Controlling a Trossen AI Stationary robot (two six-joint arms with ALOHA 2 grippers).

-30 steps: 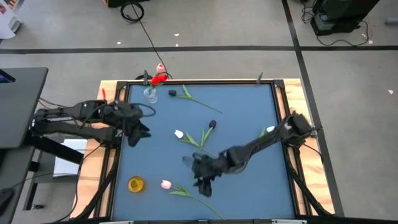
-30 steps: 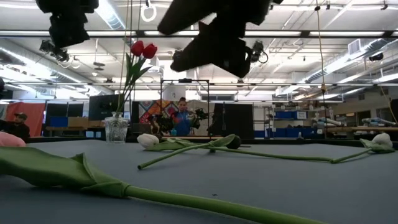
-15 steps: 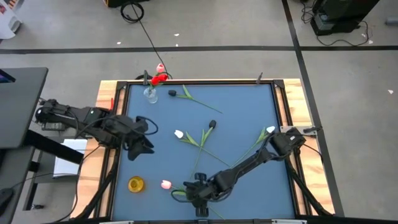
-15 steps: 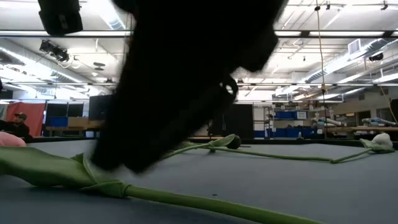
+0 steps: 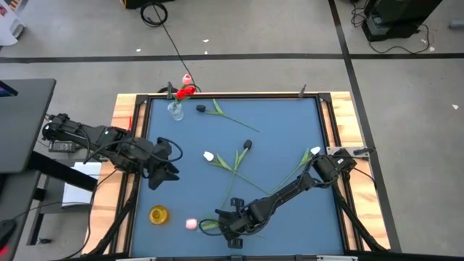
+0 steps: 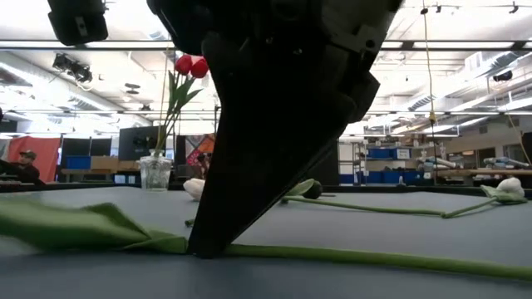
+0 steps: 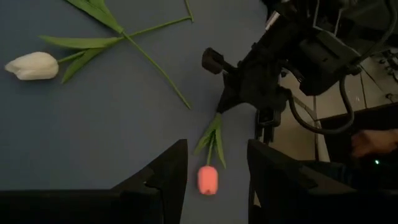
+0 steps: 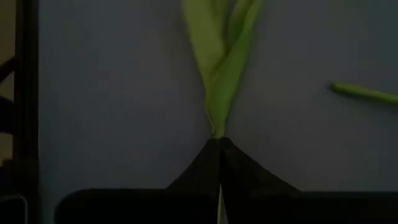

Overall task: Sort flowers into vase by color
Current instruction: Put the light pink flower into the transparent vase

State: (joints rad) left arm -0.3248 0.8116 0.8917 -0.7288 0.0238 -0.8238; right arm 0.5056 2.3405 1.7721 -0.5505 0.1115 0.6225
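Red tulips (image 5: 185, 91) already in glass vase (image 5: 175, 109), right gripper (image 5: 230, 222) pinched shut on pink tulip (image 5: 191, 224) stem at its leaves, left gripper (image 5: 164, 169) waits open, white tulip (image 5: 209, 156) and others on table (image 5: 290, 130) unsorted.

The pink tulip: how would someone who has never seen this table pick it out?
Start at the blue table's near edge and find the yellow ring by its left corner. The pink tulip lies just right of it, with the right claw shut on its stem. It is the only pink head lying on the table; the others lying there are white or dark.
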